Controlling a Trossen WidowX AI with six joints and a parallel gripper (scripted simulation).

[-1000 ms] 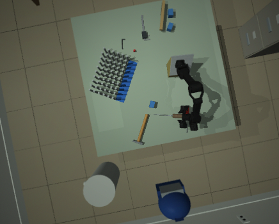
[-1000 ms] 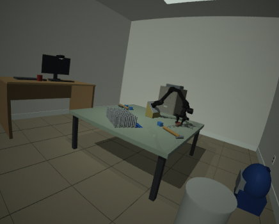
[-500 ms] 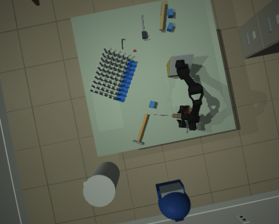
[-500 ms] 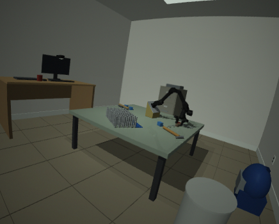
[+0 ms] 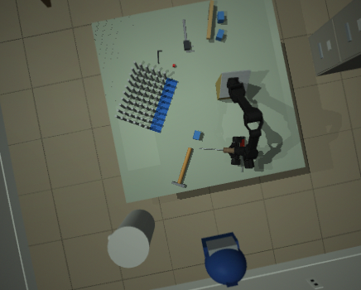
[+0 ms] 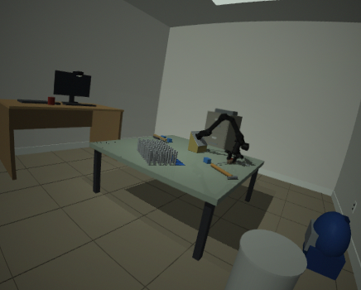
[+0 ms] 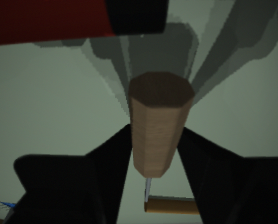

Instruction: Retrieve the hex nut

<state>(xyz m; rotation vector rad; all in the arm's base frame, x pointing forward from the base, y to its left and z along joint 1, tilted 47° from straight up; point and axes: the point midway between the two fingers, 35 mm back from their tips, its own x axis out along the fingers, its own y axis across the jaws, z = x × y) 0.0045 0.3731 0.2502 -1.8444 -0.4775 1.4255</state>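
Observation:
A hook tool with a brown wooden handle (image 5: pixel 227 150) (image 7: pixel 159 120) and a thin metal shaft (image 5: pixel 209 148) lies on the table near the right front. My gripper (image 5: pixel 233 152) (image 6: pixel 230 159) (image 7: pixel 153 128) is low over it, its two black fingers pressed against the sides of the handle. The standing metal spacers (image 5: pixel 142 93) (image 6: pixel 156 152) form a dense field at the table's left middle. The blue taped strip (image 5: pixel 165 105) (image 6: pixel 180 162) runs along their right side. The hex nut is hidden among the spacers.
A long wooden-handled T tool (image 5: pixel 184 167) (image 6: pixel 223 171) (image 7: pixel 170 205) lies left of my gripper. A blue block (image 5: pixel 198 134) (image 6: pixel 207 160) sits above it. A small L hook (image 5: pixel 159 55), a red bit (image 5: pixel 174 65), a dark brush (image 5: pixel 186 39), a wooden bar (image 5: pixel 210 20) and blue blocks (image 5: pixel 220 16) lie at the back.

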